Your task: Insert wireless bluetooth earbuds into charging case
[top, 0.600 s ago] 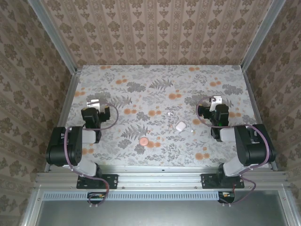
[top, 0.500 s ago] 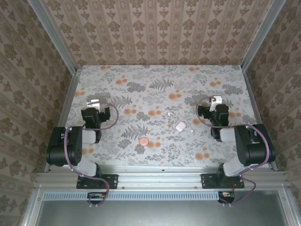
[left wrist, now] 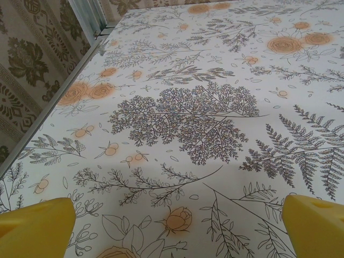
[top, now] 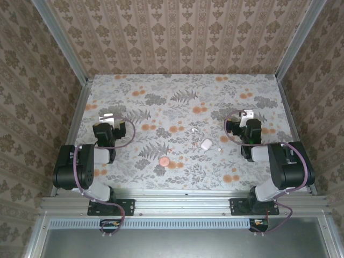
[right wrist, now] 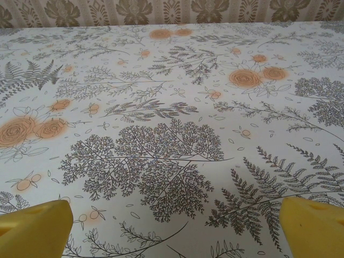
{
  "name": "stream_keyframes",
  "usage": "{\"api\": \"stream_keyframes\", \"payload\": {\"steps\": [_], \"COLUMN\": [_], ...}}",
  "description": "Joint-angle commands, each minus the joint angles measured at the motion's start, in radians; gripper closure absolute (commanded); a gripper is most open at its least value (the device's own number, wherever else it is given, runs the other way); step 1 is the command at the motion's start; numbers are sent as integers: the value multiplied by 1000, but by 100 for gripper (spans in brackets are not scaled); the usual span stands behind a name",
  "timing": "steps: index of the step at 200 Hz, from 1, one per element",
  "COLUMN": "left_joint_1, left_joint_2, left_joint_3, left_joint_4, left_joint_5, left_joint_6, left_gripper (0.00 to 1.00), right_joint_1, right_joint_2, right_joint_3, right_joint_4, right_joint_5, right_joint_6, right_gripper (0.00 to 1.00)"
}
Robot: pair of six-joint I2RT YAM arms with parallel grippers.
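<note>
The charging case [top: 206, 143], a small glossy white pebble, lies on the floral table [top: 177, 91] near the middle. Two tiny whitish earbuds lie loose by it, one [top: 194, 130] just behind it and one [top: 221, 150] to its right. My left gripper [top: 109, 117] rests at the left side, far from the case. It is open, and its yellow fingertips [left wrist: 35, 226] stand wide apart with only tablecloth between them. My right gripper [top: 246, 114] sits right of the case and is open too, its yellow fingertips [right wrist: 32, 228] spread over bare cloth.
A round pinkish-orange disc [top: 164, 160] lies on the cloth in front of and left of the case. Patterned walls close in the table on three sides, with a metal rail [left wrist: 88, 16] along the left edge.
</note>
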Motion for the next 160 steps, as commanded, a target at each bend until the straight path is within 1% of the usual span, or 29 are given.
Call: {"api": "stream_keyframes", "payload": {"steps": [1, 121, 136, 143, 153, 154, 160], "left_joint_1": [-2, 4, -1, -3, -4, -5, -11], "left_joint_2": [-9, -11, -13, -23, -49, -54, -77], "left_joint_3": [19, 18, 14, 22, 43, 46, 70], "left_joint_4": [10, 7, 14, -3, -57, -65, -130], "left_joint_5": [-8, 3, -7, -17, -9, -8, -5], "left_joint_6": [-8, -9, -6, -8, -3, -2, 5], "left_gripper": [0, 0, 0, 3, 6, 7, 7], "right_joint_1": [-4, -4, -4, -4, -4, -4, -4], "right_joint_2": [-7, -13, -59, -92, -140, -156, -194], "right_joint_3": [12, 10, 24, 41, 94, 100, 147], "right_joint_4": [-2, 0, -60, -112, -279, -320, -442], "right_joint_5": [-14, -5, 20, 24, 24, 26, 31], "right_joint_6": [3, 5, 16, 18, 23, 24, 37], "right_gripper": [0, 0, 0, 0, 0, 0, 0]}}
